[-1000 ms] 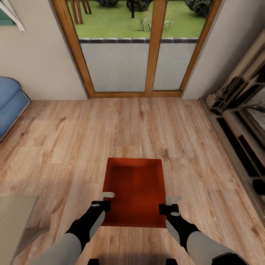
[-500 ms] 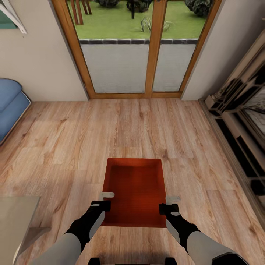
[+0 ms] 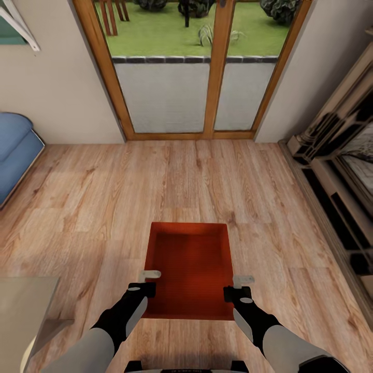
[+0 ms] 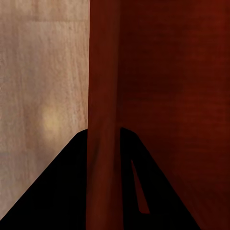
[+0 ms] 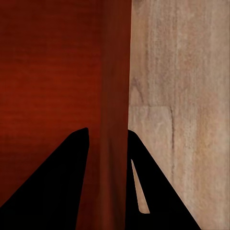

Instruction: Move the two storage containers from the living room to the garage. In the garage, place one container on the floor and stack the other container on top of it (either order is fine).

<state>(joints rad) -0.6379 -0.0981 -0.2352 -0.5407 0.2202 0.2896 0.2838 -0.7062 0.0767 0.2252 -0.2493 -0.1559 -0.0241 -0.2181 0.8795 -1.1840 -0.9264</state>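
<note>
One orange-red storage container (image 3: 189, 264) hangs just above the living room's light wood plank flooring (image 3: 103, 197), straight in front of me. My left gripper (image 3: 150, 278) is shut on its left wall near the close corner, and my right gripper (image 3: 242, 284) is shut on its right wall. In the left wrist view the container's wall (image 4: 103, 96) runs between the dark fingers (image 4: 57, 191) of the left gripper (image 4: 103, 143). In the right wrist view the wall (image 5: 114, 86) is pinched the same way by the right gripper (image 5: 108, 143). The second container and the garage are out of view.
Wood-framed glass doors (image 3: 171, 67) stand ahead with lawn behind them. A blue sofa (image 3: 13, 150) sits at the left, and the dark-wood fireplace (image 3: 342, 176) lines the right side. A pale tabletop corner (image 3: 20, 305) juts in at the near left.
The whole view has slid slightly: doors, sofa and fireplace sit a little lower and further in in the picture. The container and both grippers keep their places relative to me.
</note>
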